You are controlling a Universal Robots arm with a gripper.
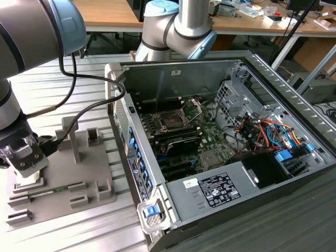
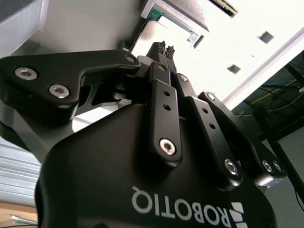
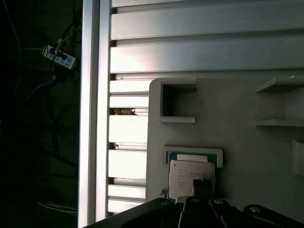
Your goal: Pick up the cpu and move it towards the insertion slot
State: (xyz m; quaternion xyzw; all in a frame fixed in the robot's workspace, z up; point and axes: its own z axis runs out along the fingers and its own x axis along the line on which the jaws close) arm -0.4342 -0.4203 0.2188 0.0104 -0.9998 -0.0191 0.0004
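Here's the gripper [image 1: 24, 175] down low at the exterior view's left, right over the grey tray [image 1: 79, 176] that sits on the slatted metal tabletop [image 1: 31, 97]. In the second wrist view the black fingers [image 2: 160, 111] are drawn almost fully together, only a thin slit showing between the ribbed tips, and they look pinched on the edge of the cpu [image 3: 183, 176]. In the first wrist view that pale silvery square sits just at a green-edged pocket of the tray, and one dark fingertip lies across its face. Whether the chip is lifted clear of the pocket, I can't tell. A long green memory stick [image 1: 56, 189] lies flat in the tray near the gripper. Across to the exterior view's right, the open computer case [image 1: 173, 79] stands beside the tray, and inside it the insertion slot [image 1: 170, 121] shows dark and square on the green board, well apart from the gripper. Its silver retention plate [image 1: 192, 107] is swung up on the far side. A black cable [image 1: 86, 105] loops from the arm above the tray.
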